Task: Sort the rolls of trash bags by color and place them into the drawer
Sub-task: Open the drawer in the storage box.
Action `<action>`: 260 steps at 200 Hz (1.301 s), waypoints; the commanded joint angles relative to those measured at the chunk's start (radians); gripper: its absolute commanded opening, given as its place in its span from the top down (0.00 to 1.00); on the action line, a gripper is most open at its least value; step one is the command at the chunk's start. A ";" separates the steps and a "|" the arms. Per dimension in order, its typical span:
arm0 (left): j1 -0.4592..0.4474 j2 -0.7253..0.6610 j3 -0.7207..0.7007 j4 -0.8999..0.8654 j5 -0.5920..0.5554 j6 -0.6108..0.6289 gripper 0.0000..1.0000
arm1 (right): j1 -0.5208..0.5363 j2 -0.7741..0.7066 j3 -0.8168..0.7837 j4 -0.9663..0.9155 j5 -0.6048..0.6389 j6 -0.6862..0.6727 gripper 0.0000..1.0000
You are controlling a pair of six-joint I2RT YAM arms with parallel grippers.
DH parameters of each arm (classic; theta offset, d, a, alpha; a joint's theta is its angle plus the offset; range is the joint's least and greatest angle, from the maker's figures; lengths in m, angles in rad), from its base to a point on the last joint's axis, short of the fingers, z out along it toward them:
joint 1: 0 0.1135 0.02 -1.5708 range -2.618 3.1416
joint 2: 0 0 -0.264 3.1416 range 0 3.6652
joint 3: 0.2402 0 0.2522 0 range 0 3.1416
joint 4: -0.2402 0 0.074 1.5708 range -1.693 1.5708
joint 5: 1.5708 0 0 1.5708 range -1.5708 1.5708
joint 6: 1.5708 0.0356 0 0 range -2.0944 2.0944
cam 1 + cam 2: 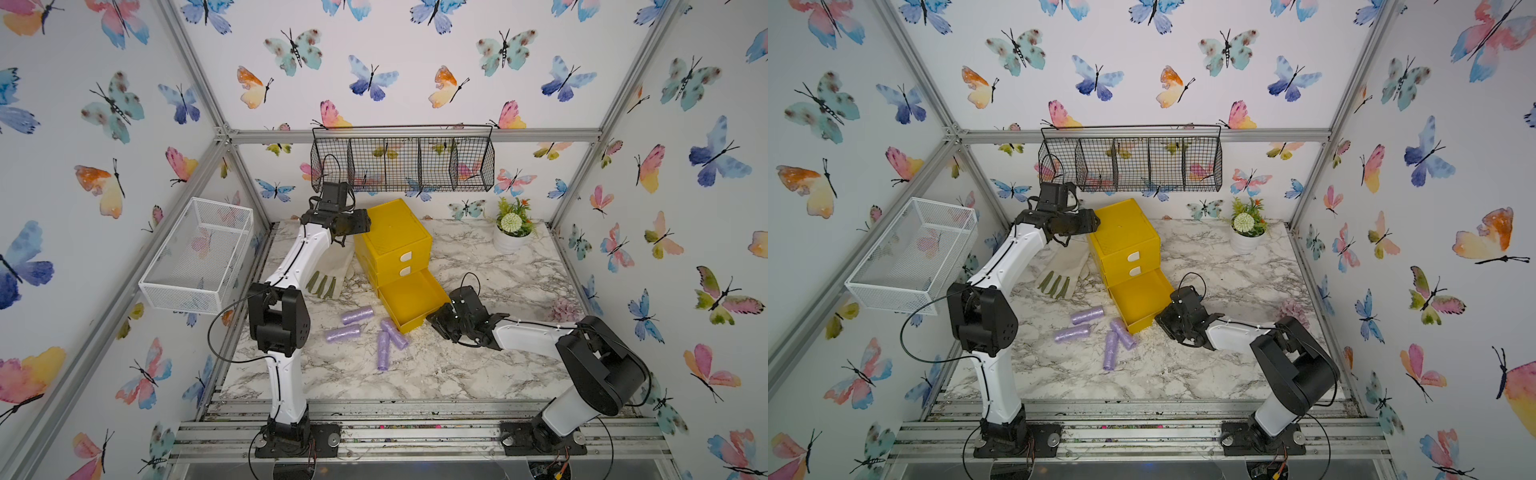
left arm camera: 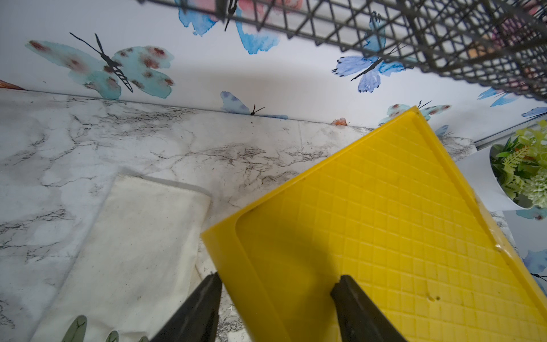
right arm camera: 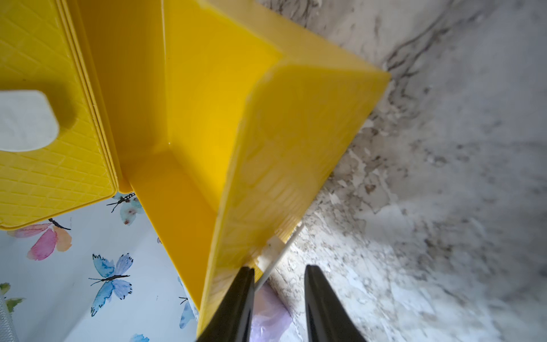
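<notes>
Several lilac rolls of trash bags lie on the marble table in both top views, two to the left [image 1: 356, 316] [image 1: 343, 333] and two crossed [image 1: 395, 332] [image 1: 383, 350] at the open drawer's front corner. The yellow cabinet [image 1: 395, 232] has its bottom drawer [image 1: 411, 297] pulled out with nothing in it. My right gripper [image 1: 434, 322] [image 3: 279, 271] is open at that drawer's front right corner, one finger against the drawer front [image 3: 290, 148], a lilac roll [image 3: 269, 314] beyond. My left gripper [image 1: 365, 226] [image 2: 276, 281] stands open, straddling the cabinet top's back left corner [image 2: 296, 251].
A cream glove with green fingers [image 1: 328, 282] lies left of the cabinet. A white plant pot [image 1: 513, 232] stands at the back right, and a pink flower [image 1: 565, 309] lies by the right wall. A white mesh basket [image 1: 199, 253] and a black wire basket [image 1: 403, 160] hang on the walls.
</notes>
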State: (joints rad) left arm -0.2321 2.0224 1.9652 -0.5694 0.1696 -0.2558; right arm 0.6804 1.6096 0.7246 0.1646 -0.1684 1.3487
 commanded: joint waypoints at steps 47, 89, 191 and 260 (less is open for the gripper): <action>-0.031 -0.003 -0.043 -0.121 0.034 0.007 0.33 | 0.006 -0.091 0.042 -0.139 0.086 -0.101 0.52; -0.030 -0.022 -0.030 -0.114 0.012 0.011 0.30 | 0.005 -0.265 0.049 -0.175 0.132 -0.234 0.47; -0.030 -0.402 -0.154 -0.001 -0.123 0.002 0.22 | 0.005 -0.656 -0.068 -0.313 0.258 -0.371 0.43; -0.027 -0.707 -0.582 -0.206 -0.285 -0.095 0.23 | 0.005 -0.775 -0.105 -0.400 0.312 -0.392 0.41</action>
State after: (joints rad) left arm -0.2592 1.3502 1.5482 -0.6460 -0.0505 -0.2977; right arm 0.6807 0.8680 0.6449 -0.1787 0.1005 0.9775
